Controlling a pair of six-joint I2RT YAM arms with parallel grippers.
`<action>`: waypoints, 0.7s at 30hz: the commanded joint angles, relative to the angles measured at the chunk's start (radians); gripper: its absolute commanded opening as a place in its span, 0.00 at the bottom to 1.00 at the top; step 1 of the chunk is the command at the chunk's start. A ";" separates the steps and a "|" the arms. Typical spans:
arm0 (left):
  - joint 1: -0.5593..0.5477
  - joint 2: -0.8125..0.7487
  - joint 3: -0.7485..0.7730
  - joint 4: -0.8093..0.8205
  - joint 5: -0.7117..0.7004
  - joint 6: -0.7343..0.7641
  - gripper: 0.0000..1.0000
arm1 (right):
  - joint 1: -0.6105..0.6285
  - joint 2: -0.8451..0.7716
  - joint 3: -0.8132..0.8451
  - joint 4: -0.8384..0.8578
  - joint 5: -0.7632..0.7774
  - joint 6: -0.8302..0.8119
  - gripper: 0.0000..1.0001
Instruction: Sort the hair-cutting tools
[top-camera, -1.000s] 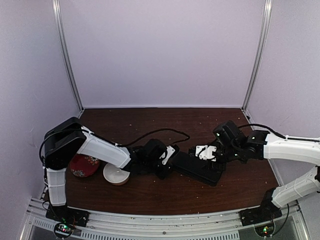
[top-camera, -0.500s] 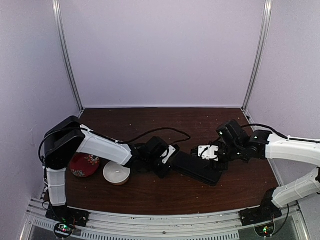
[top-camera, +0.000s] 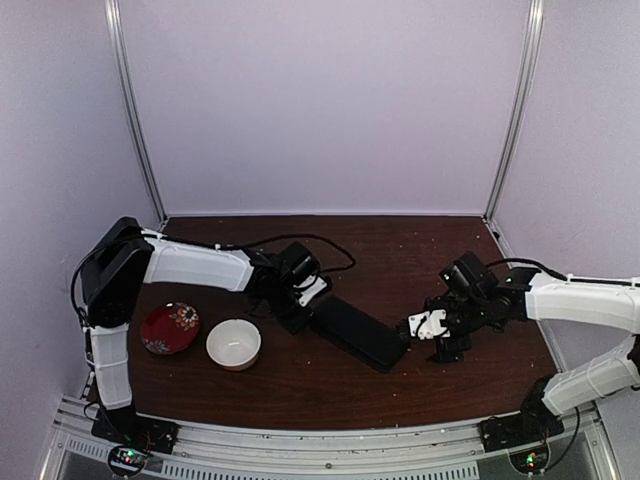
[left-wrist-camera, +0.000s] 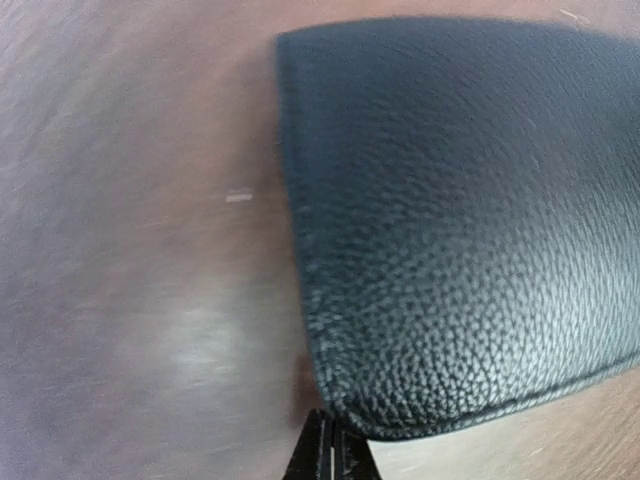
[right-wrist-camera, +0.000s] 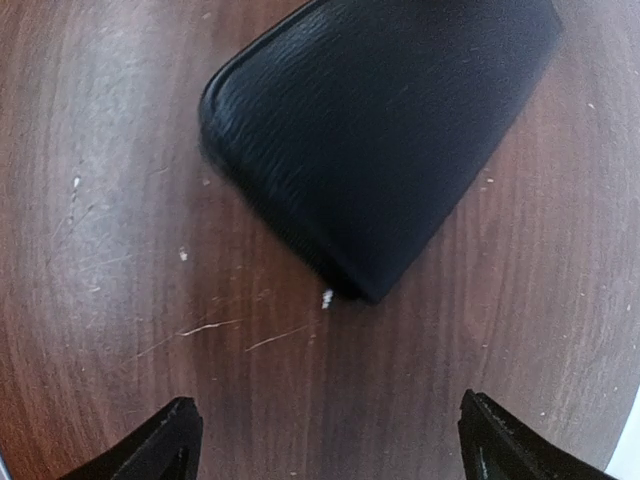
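Red plate (top-camera: 167, 328) and bowl (top-camera: 233, 344) sit at left. My left gripper (top-camera: 312, 300), fingers pressed together, pinches a corner of the pouch (top-camera: 360, 335). My right gripper (top-camera: 425, 325) is spread wide just beside its other end. I cannot tell where the tools are.

On my feed the pouch (left-wrist-camera: 470, 230) is black pebble-grained leather or imitation, softly sheened. The worktop (right-wrist-camera: 120, 250) is dark grained wood, semi-glossy, finely scratched. The white bowl (top-camera: 233, 343) looks smooth.
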 joint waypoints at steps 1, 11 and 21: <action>0.054 0.006 0.071 -0.086 0.011 0.055 0.00 | 0.040 -0.037 -0.051 0.089 -0.014 -0.123 0.90; 0.064 0.113 0.218 -0.119 0.062 0.091 0.00 | 0.194 0.206 0.080 0.212 0.074 -0.100 0.87; 0.038 0.192 0.307 -0.064 0.205 0.058 0.00 | 0.305 0.234 0.078 0.256 0.159 -0.009 0.92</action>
